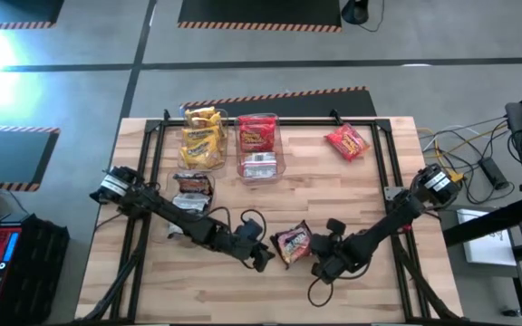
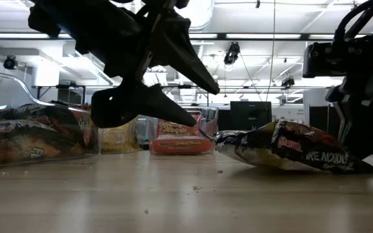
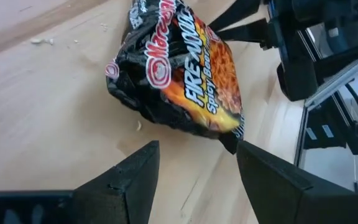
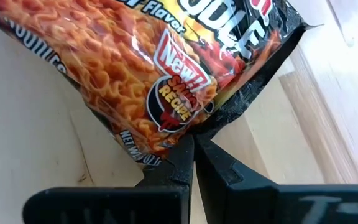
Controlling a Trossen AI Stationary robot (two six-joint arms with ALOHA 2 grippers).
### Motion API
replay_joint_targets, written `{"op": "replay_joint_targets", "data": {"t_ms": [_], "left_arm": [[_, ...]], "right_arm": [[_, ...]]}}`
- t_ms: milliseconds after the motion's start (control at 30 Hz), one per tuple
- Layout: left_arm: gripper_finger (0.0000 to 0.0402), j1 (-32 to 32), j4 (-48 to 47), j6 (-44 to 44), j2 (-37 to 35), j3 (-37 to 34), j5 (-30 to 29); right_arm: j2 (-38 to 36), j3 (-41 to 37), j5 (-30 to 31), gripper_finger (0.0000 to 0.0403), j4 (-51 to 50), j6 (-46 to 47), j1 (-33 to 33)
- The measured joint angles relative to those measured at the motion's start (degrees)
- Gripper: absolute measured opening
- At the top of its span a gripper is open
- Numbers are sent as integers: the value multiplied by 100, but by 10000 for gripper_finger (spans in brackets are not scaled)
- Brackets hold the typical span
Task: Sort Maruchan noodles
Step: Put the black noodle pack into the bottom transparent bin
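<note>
Near the worktop's (image 1: 152,272) front centre, a dark packet (image 1: 292,243) lies between both pincers. Right pincer (image 1: 320,264) fingers together, nipping the packet's edge. Left pincer (image 1: 263,256) fingers apart, just beside its other side. Bare wood all round. Yellow packets (image 1: 202,138) and red packets (image 1: 258,136) sit in bins at the rear; one red packet (image 1: 346,141) lies loose at right rear, another dark packet (image 1: 191,187) at left.

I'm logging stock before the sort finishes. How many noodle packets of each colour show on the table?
Yellow packets: 3, stacked in a bin, count uncertain
Red-orange packets: 2
Dark packets: 2, one pinched by the right gripper
Silvery packets: 2
Total: 9 visible
</note>
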Motion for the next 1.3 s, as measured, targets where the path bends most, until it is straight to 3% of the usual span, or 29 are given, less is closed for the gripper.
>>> {"op": "replay_joint_targets", "data": {"t_ms": [200, 533, 800, 1067, 1300], "left_arm": [[214, 33, 128, -47, 167, 0, -45], [233, 119, 1411, -282, 820, -7, 142], [233, 309, 1461, -266, 882, -16, -97], [233, 303, 1416, -466, 882, -31, 768], [233, 274, 1360, -799, 880, -33, 1002]], "right_arm": [[7, -2, 66, 9, 48, -86, -40], [9, -17, 75, 9, 106, -111, -46], [13, -31, 60, 9, 499, -386, -54], [11, -123, 72, 9, 632, -417, -133], [-7, -413, 98, 9, 1108, -408, -149]]}}
